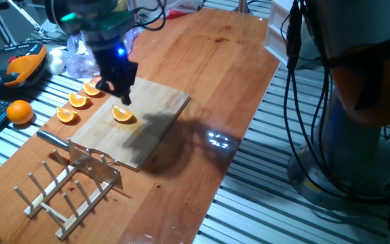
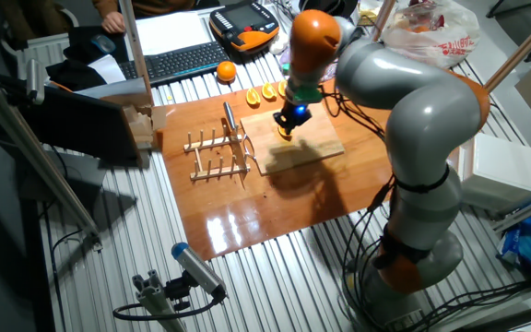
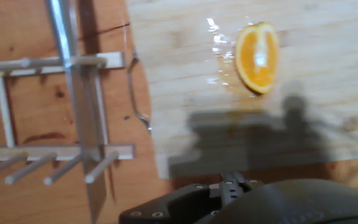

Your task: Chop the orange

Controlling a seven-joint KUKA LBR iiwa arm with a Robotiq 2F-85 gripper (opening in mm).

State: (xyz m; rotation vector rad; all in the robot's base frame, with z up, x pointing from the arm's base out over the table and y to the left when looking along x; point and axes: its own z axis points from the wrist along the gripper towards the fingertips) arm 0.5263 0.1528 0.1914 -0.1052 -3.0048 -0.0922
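Hovering over the wooden board (image 1: 141, 125), the gripper (image 1: 118, 91) carries no visible knife; jaw opening cannot be told. The orange (image 1: 122, 114) lies on the board, a cut wedge; chopping remains

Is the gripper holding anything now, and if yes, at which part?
Nothing seems held. The gripper hovers above the board, and the orange wedge lies free on it. Whether the fingers are open or shut cannot be told.

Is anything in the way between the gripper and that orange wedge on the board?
Nothing visible. The gripper hangs just above the orange wedge, which lies alone on the wooden board.
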